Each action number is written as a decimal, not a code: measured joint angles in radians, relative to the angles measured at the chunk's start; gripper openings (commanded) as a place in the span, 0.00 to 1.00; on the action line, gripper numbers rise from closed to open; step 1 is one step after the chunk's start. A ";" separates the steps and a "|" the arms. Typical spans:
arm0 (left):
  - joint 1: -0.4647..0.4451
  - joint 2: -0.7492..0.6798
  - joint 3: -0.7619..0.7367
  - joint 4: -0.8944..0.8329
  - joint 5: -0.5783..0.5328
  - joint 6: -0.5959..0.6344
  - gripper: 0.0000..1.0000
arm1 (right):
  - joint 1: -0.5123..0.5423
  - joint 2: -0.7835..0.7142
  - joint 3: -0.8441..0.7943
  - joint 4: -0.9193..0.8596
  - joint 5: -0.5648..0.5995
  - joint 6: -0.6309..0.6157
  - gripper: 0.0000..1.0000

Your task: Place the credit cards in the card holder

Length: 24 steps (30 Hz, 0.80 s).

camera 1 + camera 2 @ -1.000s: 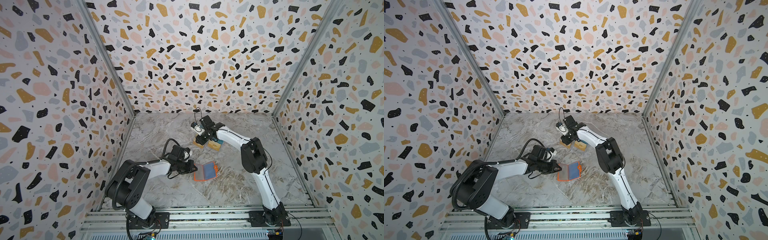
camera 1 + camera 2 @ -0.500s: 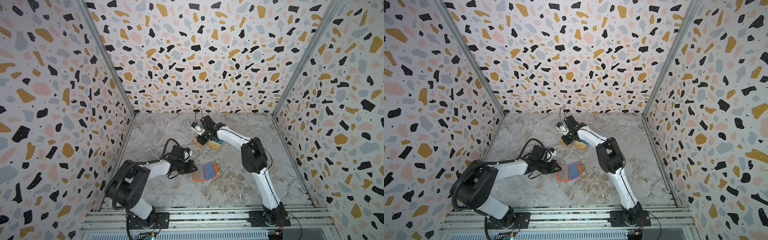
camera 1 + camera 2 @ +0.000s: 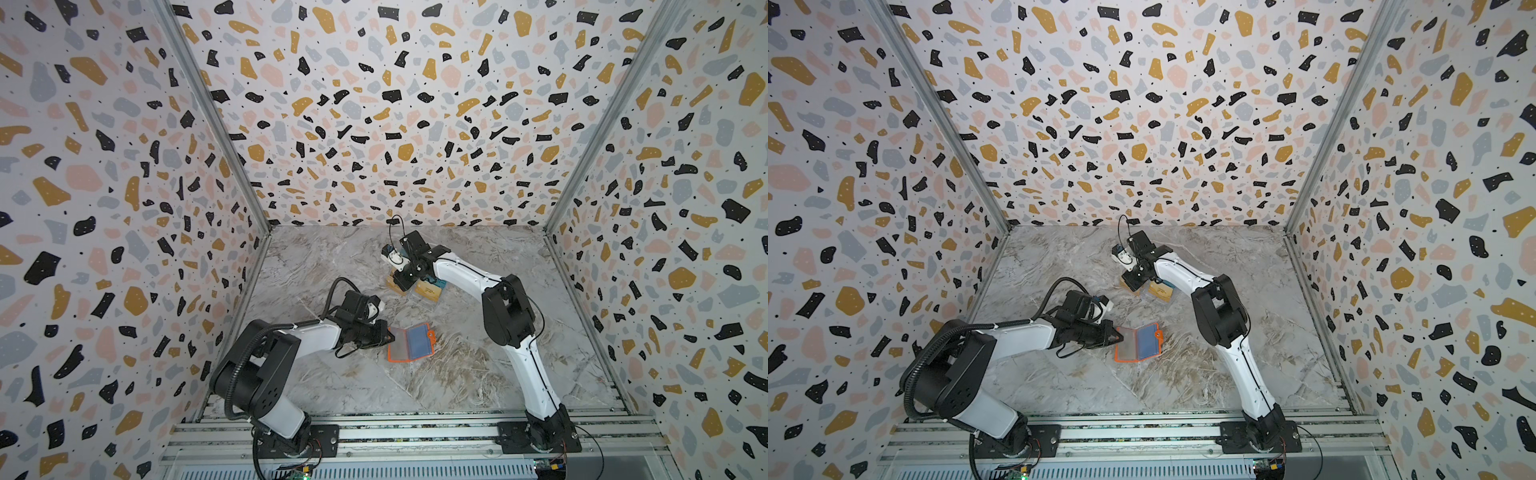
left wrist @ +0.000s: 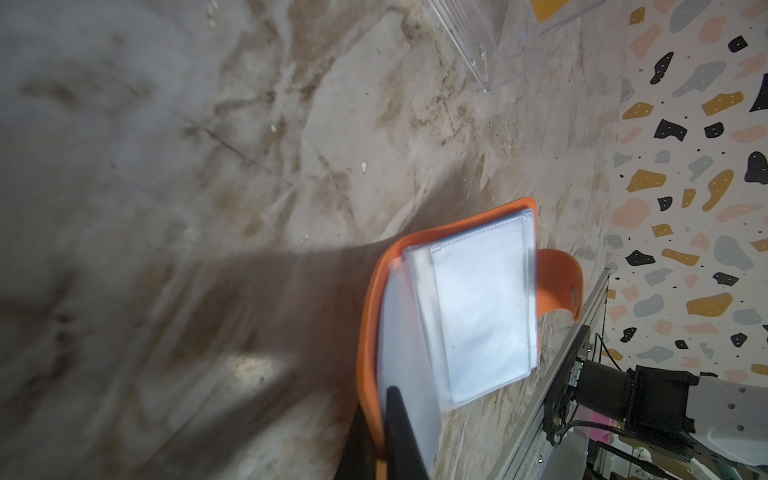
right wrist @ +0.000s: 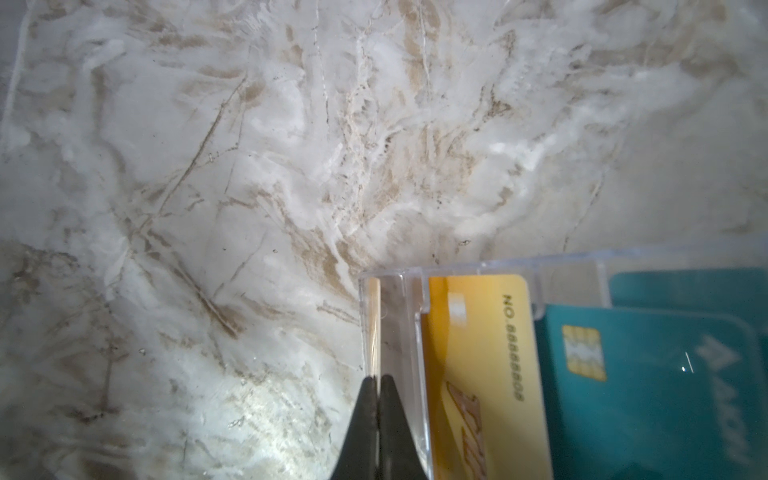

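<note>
The orange card holder [image 3: 409,343] [image 3: 1138,343] lies open mid-table, its clear sleeves [image 4: 478,299] up and empty. My left gripper [image 3: 384,334] [image 4: 384,436] is shut on the holder's near cover edge, one finger above and one below. At the back, my right gripper [image 3: 401,284] [image 5: 377,380] is shut on a tan-gold credit card [image 5: 375,328], seen edge-on in the end slot of the clear rack [image 5: 478,266]. A second gold credit card [image 5: 478,374] [image 3: 428,289] stands in the slot beside it.
Teal cards [image 5: 644,395] fill the rack's other slots. The rack [image 4: 478,41] [image 3: 1158,291] stands behind the holder with bare marble between them. The holder's snap tab [image 4: 561,282] sticks out on its far side. The right arm's base [image 4: 623,399] sits on the front rail.
My right gripper's jaws have closed at the rack's end slot. Both arms and the card holder stay where they were.
</note>
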 measured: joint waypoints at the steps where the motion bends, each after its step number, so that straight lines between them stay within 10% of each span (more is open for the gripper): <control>1: 0.000 0.000 0.000 0.000 0.000 0.000 0.07 | 0.000 -0.010 -0.016 0.012 0.000 0.000 0.00; 14: 0.000 -0.002 -0.005 0.003 0.000 -0.010 0.07 | -0.002 -0.193 -0.130 0.111 -0.007 0.010 0.00; 24: 0.000 -0.035 -0.009 -0.021 -0.045 -0.010 0.07 | -0.027 -0.555 -0.522 0.396 -0.285 0.299 0.00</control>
